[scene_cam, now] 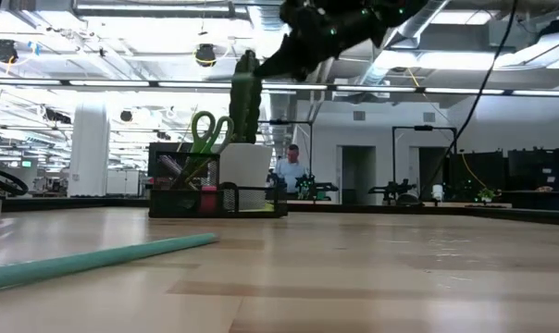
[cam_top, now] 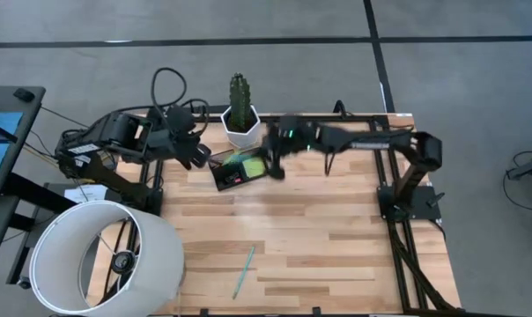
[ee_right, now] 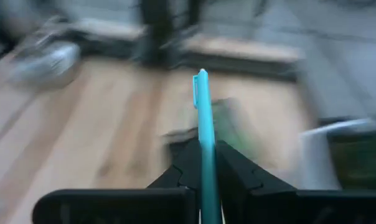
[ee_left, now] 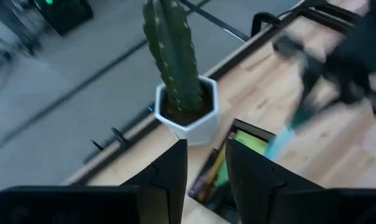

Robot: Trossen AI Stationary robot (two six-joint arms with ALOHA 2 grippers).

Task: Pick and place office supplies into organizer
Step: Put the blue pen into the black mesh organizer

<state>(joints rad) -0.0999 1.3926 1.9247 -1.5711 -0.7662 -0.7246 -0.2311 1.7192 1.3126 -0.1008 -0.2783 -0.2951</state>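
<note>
Right claw [ee_right: 203,163]: pinching a teal pen [ee_right: 203,118], upper centre of frame, above the organizer [cam_top: 238,171]. Left claw [ee_left: 205,163]: spread, empty, beside it. Second teal pen [cam_top: 244,269]: lower-centre surface [cam_top: 336,238].

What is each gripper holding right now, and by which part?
The right gripper is shut on a teal pen, gripped low on its barrel, clip end sticking out. The left gripper holds nothing.
</note>
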